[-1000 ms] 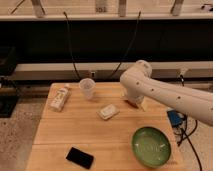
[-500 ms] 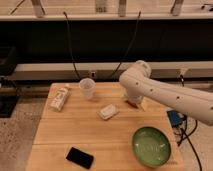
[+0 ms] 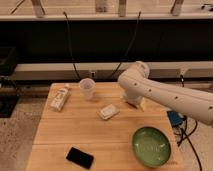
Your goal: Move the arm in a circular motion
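Standing upright left of centre on the wooden tabletop (image 3: 75,131) is a white cup (image 3: 87,88), with a green bowl (image 3: 151,146) lower right and the gripper (image 3: 133,100) of the white arm (image 3: 165,95) just right of centre, grip untellable.

Large glossy white arm (image 3: 167,96) of thick rounded tubes, dotted with small dark marks. Reaches in from the right edge, slanting up and leftward to a bulbous joint, then bent sharply down. Gripper (image 3: 133,101) below that joint, low over the back right of the table (image 3: 65,132), mostly hidden.
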Controlling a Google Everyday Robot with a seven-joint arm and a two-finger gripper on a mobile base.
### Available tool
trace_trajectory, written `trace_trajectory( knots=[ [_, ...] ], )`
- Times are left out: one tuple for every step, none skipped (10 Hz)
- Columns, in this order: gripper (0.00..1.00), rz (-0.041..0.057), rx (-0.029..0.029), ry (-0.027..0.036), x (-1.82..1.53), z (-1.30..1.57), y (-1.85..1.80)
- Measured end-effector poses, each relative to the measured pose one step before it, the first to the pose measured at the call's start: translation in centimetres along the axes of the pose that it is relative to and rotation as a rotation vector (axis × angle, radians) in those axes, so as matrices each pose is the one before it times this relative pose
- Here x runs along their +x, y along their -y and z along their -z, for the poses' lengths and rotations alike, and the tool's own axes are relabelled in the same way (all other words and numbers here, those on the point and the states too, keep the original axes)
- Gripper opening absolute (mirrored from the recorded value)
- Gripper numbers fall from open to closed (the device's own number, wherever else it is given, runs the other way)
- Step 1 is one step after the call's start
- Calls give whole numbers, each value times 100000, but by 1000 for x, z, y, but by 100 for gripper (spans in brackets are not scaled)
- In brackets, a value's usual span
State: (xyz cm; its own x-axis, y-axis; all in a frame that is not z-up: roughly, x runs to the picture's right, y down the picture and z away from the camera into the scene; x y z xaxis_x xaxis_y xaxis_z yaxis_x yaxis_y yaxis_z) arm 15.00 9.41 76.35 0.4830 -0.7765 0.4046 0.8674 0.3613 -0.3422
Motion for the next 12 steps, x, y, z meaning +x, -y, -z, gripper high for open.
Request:
trace_trajectory(
  knots=[
    [80,939,3,81,-108,-6,96],
    [80,1373,-173,170,-165,-36,69],
    [80,1317,-67,348,-184,-82,101],
    [80,1130,-105,78,-88,-6,31],
    [80,864,-15,205,-88,-6,62],
    [80,641,-149,170,-62,-60,-25],
    [80,1148,-14,179,-126,-24,82],
    [80,1246,-102,246,-193,-26,-69],
    [80,1352,-141,169,-185,-25,-62],
    [80,935,-89,97,-112,9,-41],
    [80,982,-5,122,-79,-30,27],
    [80,1216,-102,234,-246,-43,-65]
  ],
)
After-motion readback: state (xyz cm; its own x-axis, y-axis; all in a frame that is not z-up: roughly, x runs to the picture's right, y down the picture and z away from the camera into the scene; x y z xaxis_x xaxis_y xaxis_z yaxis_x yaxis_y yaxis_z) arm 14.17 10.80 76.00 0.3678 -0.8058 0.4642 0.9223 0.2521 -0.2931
